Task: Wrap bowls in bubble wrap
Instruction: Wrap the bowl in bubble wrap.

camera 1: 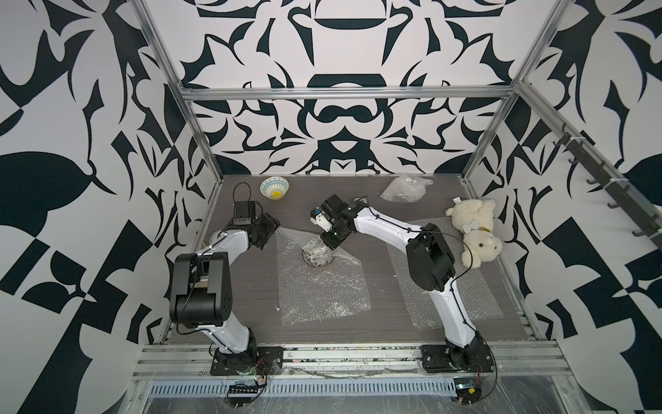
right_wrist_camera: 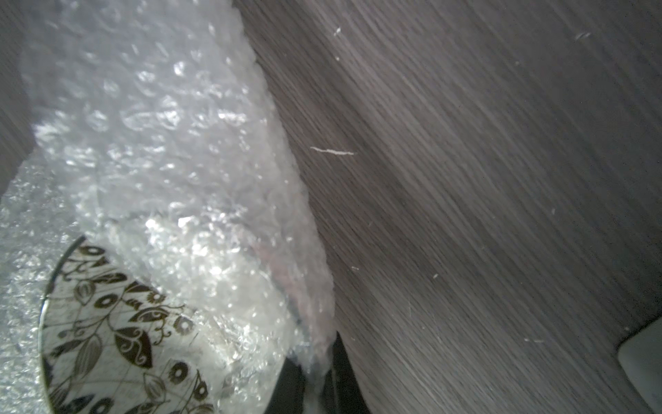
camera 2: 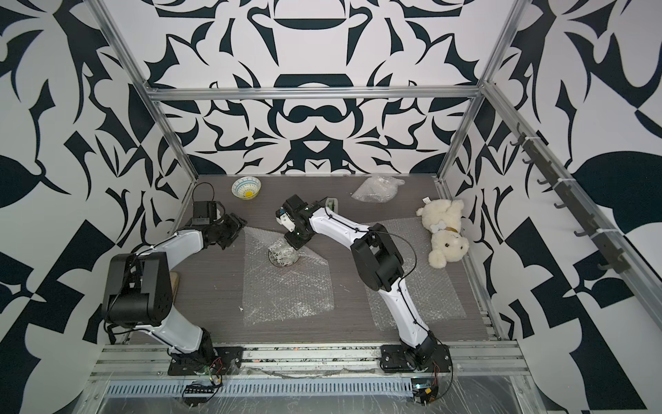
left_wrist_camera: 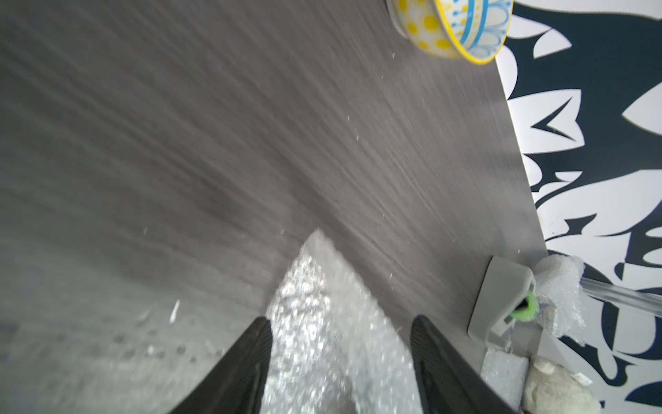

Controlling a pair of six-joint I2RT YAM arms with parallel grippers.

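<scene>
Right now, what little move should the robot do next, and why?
Probably the right pincer should pull the wrap farther across the bowl. It is shut on the sheet's edge, the fold covers only part of the bowl, and the flowery inside shows bare.

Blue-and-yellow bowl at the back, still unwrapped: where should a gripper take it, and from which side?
Pinch the rim of the bowl from above, one finger inside and one outside. It stands upright, mouth up, with nothing touching it. Its rounded wall flares outward, so a side grip would likely slip. The left gripper is the nearer one.
</scene>
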